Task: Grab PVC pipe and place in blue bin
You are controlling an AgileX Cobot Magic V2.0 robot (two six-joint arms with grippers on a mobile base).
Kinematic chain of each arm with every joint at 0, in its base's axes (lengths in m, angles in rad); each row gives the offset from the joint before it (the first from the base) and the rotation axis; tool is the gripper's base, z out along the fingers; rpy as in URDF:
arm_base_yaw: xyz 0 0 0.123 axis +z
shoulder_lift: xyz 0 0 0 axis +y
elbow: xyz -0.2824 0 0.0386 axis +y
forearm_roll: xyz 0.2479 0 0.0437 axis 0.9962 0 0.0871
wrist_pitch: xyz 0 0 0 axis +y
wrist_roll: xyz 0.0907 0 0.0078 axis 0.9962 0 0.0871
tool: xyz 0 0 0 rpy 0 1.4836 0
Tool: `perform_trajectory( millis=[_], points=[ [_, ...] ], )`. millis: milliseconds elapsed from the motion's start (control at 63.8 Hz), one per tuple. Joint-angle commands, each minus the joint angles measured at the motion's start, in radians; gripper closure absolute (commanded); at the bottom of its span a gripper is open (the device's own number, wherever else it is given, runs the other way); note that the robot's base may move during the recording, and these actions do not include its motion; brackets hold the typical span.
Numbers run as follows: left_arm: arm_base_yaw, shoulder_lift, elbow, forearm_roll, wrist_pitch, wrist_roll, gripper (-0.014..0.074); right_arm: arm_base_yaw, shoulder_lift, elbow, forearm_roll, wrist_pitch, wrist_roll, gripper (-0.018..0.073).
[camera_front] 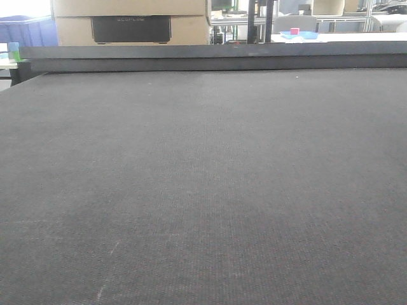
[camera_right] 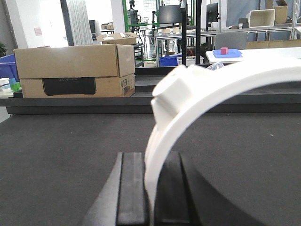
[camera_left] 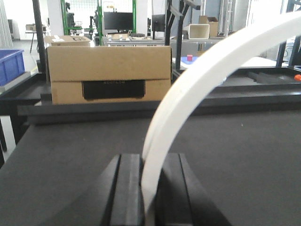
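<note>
In the left wrist view my left gripper (camera_left: 150,162) is shut on a white, curved PVC pipe (camera_left: 207,70) that arcs up and off to the right above the dark table. In the right wrist view my right gripper (camera_right: 150,160) is likewise shut on a white curved pipe (camera_right: 225,89), which carries a chunky white collar near the jaws. Whether both hold the same piece I cannot tell. A blue bin (camera_left: 10,66) stands beyond the table's far-left corner, also seen as the blue bin (camera_front: 25,30) and the blue bin (camera_right: 7,66). The front view shows neither gripper nor pipe.
The dark grey table mat (camera_front: 203,190) ends at a raised black rail (camera_front: 210,54). Behind the rail stands a cardboard box (camera_front: 130,22). Farther back on the right, a white table holds a blue tray with a red cube (camera_front: 296,32).
</note>
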Motion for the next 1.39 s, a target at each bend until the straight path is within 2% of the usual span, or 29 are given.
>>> perform_trajectory(
  millis=[0, 78, 219, 361, 423, 564, 768, 1379],
  points=[
    [-0.005, -0.011, -0.016, -0.004, 0.048, -0.001, 0.0707, 0.002, -0.003, 0.002, -0.010, -0.023, -0.010, 0.0727],
    [-0.005, -0.024, -0.036, -0.004, 0.106, -0.003, 0.0707, 0.002, -0.003, 0.002, -0.010, -0.021, -0.010, 0.0727],
    [-0.005, -0.074, -0.049, -0.004, 0.112, -0.003, 0.0707, 0.002, -0.003, 0.002, -0.010, -0.018, -0.010, 0.0727],
    [-0.005, -0.099, -0.047, -0.051, 0.207, -0.015, 0.0707, 0.002, -0.003, 0.002, -0.010, -0.018, -0.010, 0.0727],
    [-0.005, -0.109, -0.047, -0.047, 0.187, -0.054, 0.0707, 0.002, -0.003, 0.002, -0.010, -0.018, -0.010, 0.0727],
    [-0.005, -0.138, -0.047, 0.031, 0.152, -0.055, 0.0707, 0.002, -0.003, 0.002, -0.010, -0.018, -0.010, 0.0727],
    [-0.005, -0.148, -0.047, -0.017, 0.172, -0.055, 0.0707, 0.002, -0.003, 0.002, -0.010, -0.018, -0.010, 0.0727],
    [-0.005, -0.148, -0.047, -0.017, 0.164, -0.055, 0.0707, 0.002, -0.003, 0.002, -0.010, -0.018, -0.010, 0.0727]
  ],
)
